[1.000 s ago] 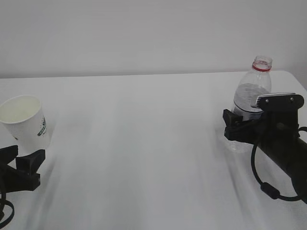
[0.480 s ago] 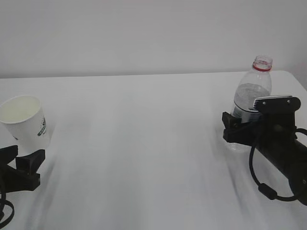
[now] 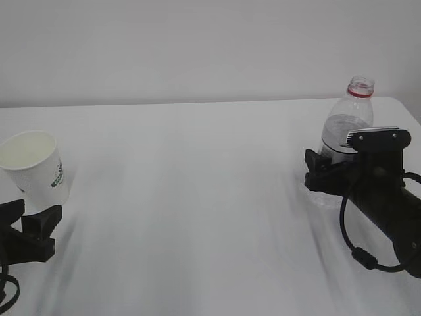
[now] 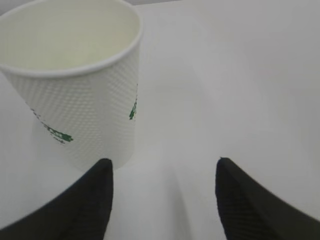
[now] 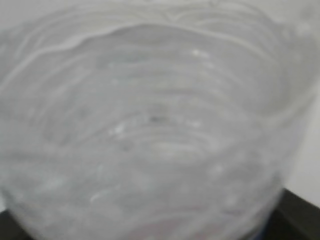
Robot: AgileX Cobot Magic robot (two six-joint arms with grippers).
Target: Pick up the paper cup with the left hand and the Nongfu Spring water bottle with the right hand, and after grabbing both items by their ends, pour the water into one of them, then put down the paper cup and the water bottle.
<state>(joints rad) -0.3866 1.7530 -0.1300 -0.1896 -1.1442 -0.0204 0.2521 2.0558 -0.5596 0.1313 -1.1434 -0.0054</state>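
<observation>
White bench (image 3: 197,197), plain wall. Paper cup (image 3: 34,168) at 9 o'clock, upright, beside the open left tool (image 4: 162,192), ungripped. Right tool (image 3: 329,172) closing around the Nongfu Spring water bottle (image 3: 347,128) at 3 o'clock over the last second; grip unconfirmed, lifting not begun.

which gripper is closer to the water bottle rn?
Right. The right gripper is at the water bottle, its fingers around the lower body. The left gripper is at the far left of the table, beside the paper cup.
</observation>
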